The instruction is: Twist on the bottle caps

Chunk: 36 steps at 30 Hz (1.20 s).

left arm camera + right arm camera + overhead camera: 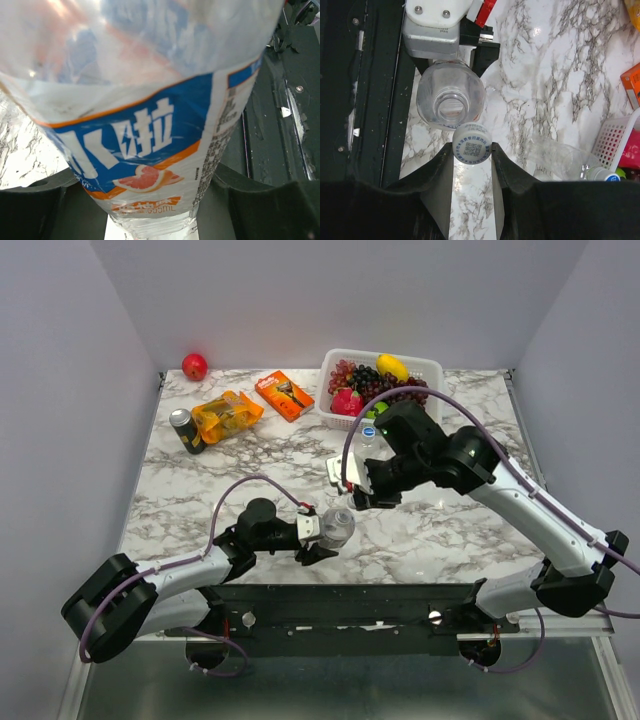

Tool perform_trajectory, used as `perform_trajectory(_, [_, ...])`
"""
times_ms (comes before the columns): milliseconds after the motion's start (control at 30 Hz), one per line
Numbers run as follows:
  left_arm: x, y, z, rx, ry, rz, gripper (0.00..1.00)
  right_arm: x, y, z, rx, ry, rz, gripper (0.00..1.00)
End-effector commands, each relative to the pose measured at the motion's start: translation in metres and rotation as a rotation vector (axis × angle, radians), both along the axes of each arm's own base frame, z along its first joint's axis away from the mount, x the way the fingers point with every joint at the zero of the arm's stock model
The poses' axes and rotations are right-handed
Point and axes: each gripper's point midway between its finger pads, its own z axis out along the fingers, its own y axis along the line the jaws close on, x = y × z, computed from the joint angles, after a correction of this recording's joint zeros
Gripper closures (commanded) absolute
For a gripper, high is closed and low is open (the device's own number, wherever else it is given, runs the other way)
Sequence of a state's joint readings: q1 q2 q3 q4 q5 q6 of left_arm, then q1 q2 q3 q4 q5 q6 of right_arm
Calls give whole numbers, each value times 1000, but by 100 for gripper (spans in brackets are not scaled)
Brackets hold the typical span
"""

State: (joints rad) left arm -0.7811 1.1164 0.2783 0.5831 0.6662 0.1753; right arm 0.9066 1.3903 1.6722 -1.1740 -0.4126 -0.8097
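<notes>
Top view: L claw point(322, 533) is clenched on a clear bottle point(338, 526), mouth up, near the counter's point(450, 530) front edge. R claw point(362, 500) hangs just beyond and above it. Far side: red apple point(194, 366), dark can point(185, 430), orange snack bag point(227, 415), orange box point(285, 395), white basket point(432, 368) w/ fruit. L wrist: the bottle's blue-and-orange label point(150, 140) fills the frame above the dark fingers point(40, 210) (grapefruit slice printed low on it). R wrist: R claw pinches a whitish cap point(472, 146) w/ blue print, just at the near rim of the open mouth, not seated on it. A second bottle point(565, 160) stands upright to the right, by the basket corner.
</notes>
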Motion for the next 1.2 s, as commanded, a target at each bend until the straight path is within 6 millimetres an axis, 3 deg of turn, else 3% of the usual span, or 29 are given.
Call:
perform_trajectory(0, [-4, -3, 4, 1, -7, -34, 100, -15, 2, -2, -38, 23, 88, 69])
perform_trajectory(267, [-3, -3, 9, -12, -22, -36, 100, -22, 4, -20, -115, -6, 169, 69])
perform_trajectory(900, [-4, -3, 15, -35, -56, -40, 100, -20, 23, -38, -188, -35, 193, 67])
perform_trajectory(1167, [-3, 0, 15, -44, -72, -26, 100, 0, 23, -52, -264, -90, 122, 68])
